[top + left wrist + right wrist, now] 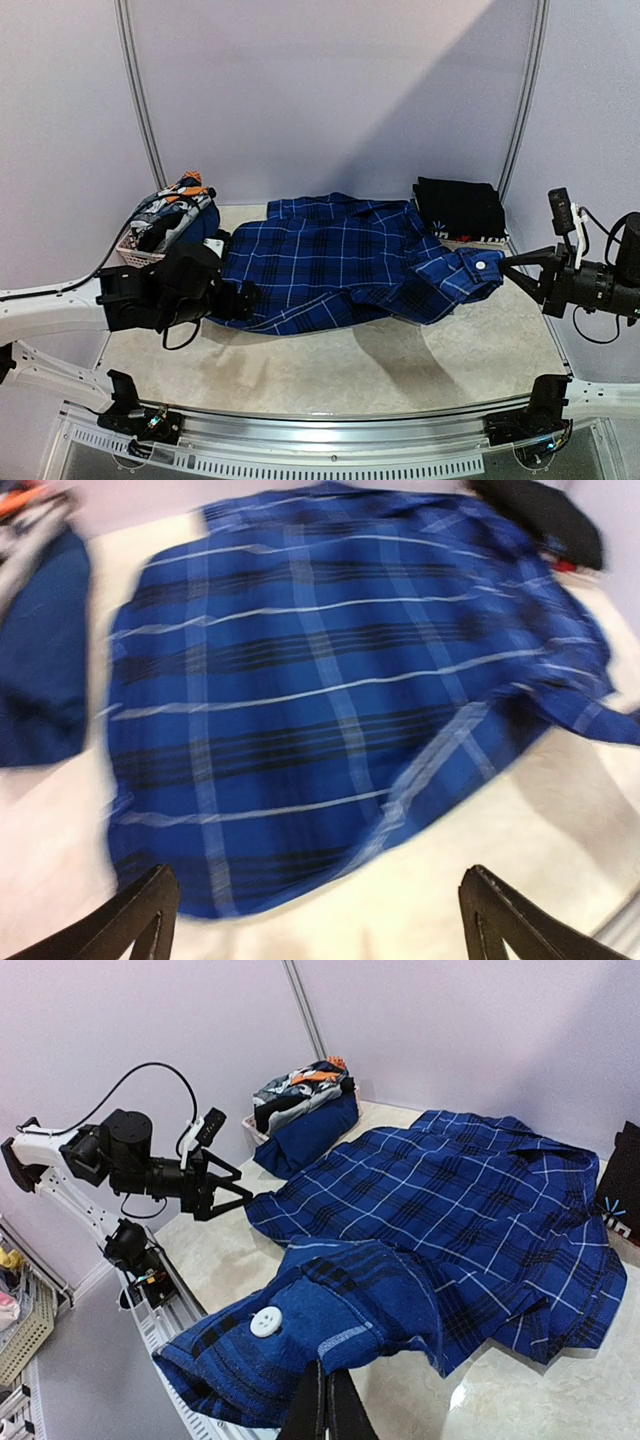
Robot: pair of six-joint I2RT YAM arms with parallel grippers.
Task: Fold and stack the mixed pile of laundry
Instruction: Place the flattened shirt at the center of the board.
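The left pincer (318, 882) stands wide open beside the blue plaid shirt (340, 260) spread on the desk (400, 370); the right pincer (322, 1392) clamps its cuff (262, 1352)

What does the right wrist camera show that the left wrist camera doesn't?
Only the right wrist view: the right gripper shut on the cuff of the blue plaid shirt, a white button beside it, and the whole left arm. Only the left wrist view: a blurred close-up from between the left gripper's wide-open fingers, nothing held. Both: the shirt, the black folded garment and the laundry pile.
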